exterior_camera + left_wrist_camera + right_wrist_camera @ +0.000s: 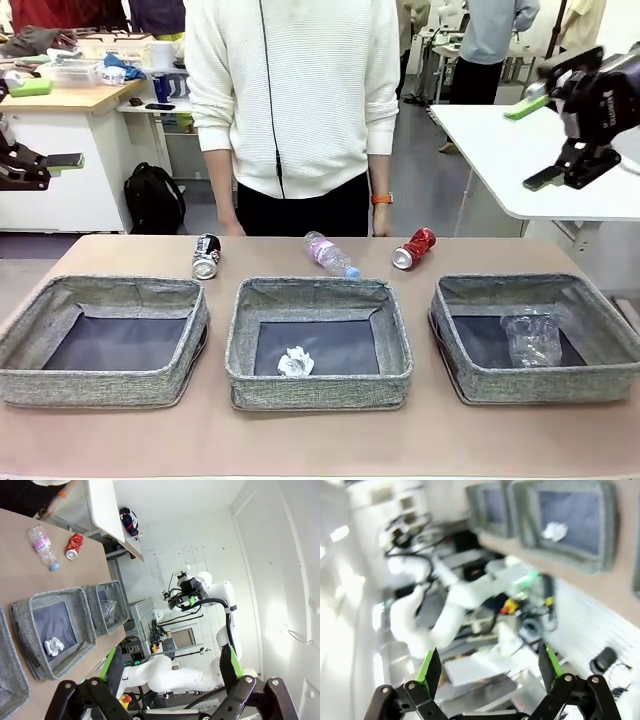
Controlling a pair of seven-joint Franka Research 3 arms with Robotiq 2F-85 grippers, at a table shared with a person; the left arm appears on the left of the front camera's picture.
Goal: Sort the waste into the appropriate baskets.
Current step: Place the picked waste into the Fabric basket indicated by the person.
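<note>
Waste is sitting partly sorted: paper ball point(296, 362) in middle basket point(320, 386), cup point(531, 338) in right-hand basket point(530, 386) beside it, black can point(206, 256), bottle point(331, 254), red can point(414, 248) lying behind it; left end effector point(170, 655) and right end effector point(530, 145) hanging open, empty.

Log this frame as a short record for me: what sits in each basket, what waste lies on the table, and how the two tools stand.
left basket: nothing inside
middle basket: paper ball
right basket: plastic cup
table, beyond the baskets: black-and-silver can, bottle, red can, all lying on their sides
left tool: open, holding nothing, raised at the left
right tool: open, holding nothing, raised at the right
person: standing at the far side
</note>
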